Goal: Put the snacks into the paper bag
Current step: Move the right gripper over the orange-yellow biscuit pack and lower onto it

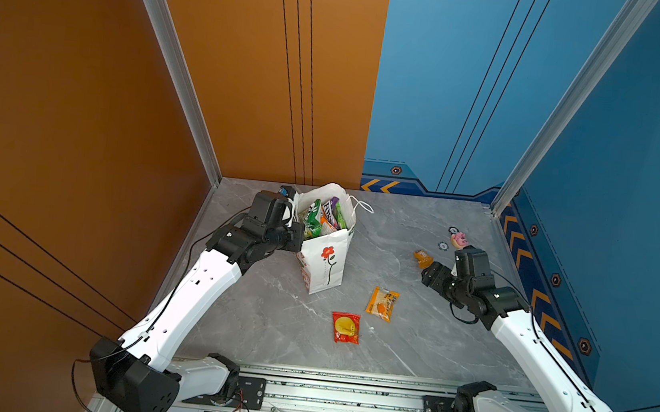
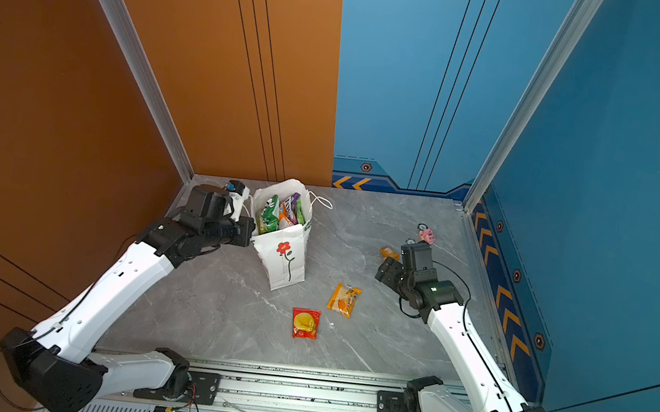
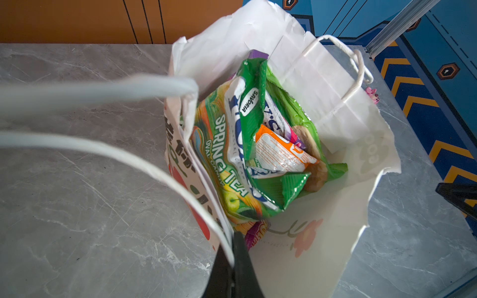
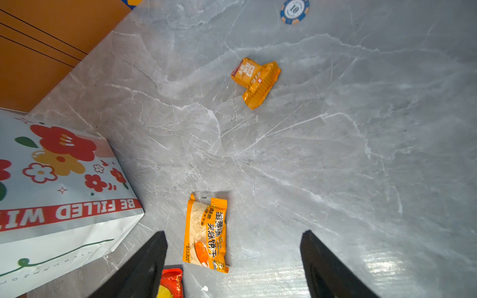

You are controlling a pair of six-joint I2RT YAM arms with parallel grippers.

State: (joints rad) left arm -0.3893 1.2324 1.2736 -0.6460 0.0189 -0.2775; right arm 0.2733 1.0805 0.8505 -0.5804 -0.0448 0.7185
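My left claw was pinched tight on the cord handle of the paper bag. The bag stood upright near the back of the table, mouth open upward, with several snacks crowded inside and their tops lying below the rim. My right claw hung spread wide and empty over the table's right side. Three packets were not yet bagged: a small folded orange packet just beside that claw, an orange biscuit packet nearer the middle, and a red packet toward the front. I judged the thin, slick film the main risk, since my fingers could skid on the stone or lose the pinch on the way over. A packet dropped onto that crowded pile could catch and slide back out, and a bag held by one cord could tip if bumped. The pink toy near the back edge invited a wrong grab. The biscuit packet lay flat, print up, its long axis roughly front to back with a slight slant. In the right wrist view it ran along my fingers, so closing would cross its short width. The folded one was bent, with no clear axis.
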